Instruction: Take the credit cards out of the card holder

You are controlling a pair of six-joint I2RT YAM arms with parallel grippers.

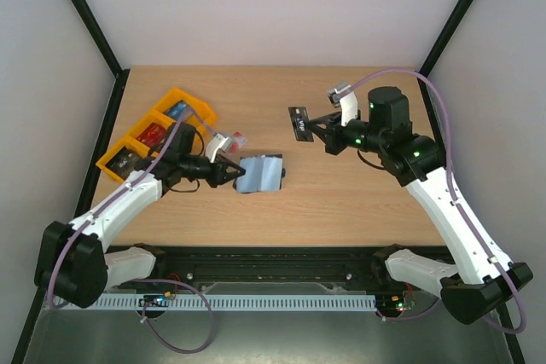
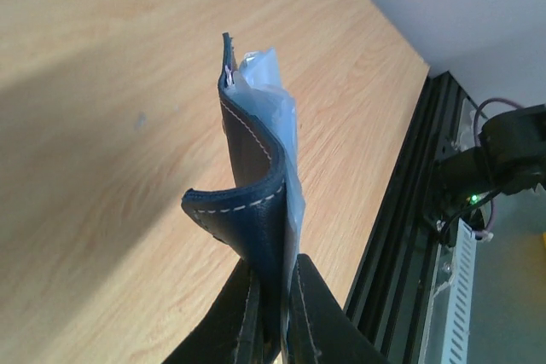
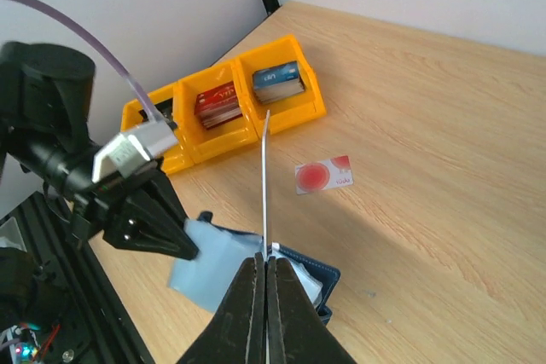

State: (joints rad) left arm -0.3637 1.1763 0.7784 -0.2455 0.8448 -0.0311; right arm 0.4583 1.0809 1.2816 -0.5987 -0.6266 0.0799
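The navy-blue card holder (image 1: 261,174) hangs unfolded just above the table's middle, its lighter blue inside (image 3: 207,262) showing. My left gripper (image 1: 230,170) is shut on its left edge; in the left wrist view the card holder (image 2: 258,178) stands up from between the left gripper's (image 2: 273,267) jaws. My right gripper (image 1: 312,129) is to the right and farther back, shut on the dark grey credit card (image 1: 298,123). This card (image 3: 265,178) shows edge-on above the right gripper (image 3: 265,260). The white credit card with the red mark (image 3: 323,175) lies flat on the table, behind the card holder.
An orange three-compartment tray (image 1: 182,92) with stacks of cards sits at the back left, its wall (image 3: 290,108) beyond the white card. The black rail (image 2: 401,210) runs along the table's near edge. Dark corner posts stand at both back corners.
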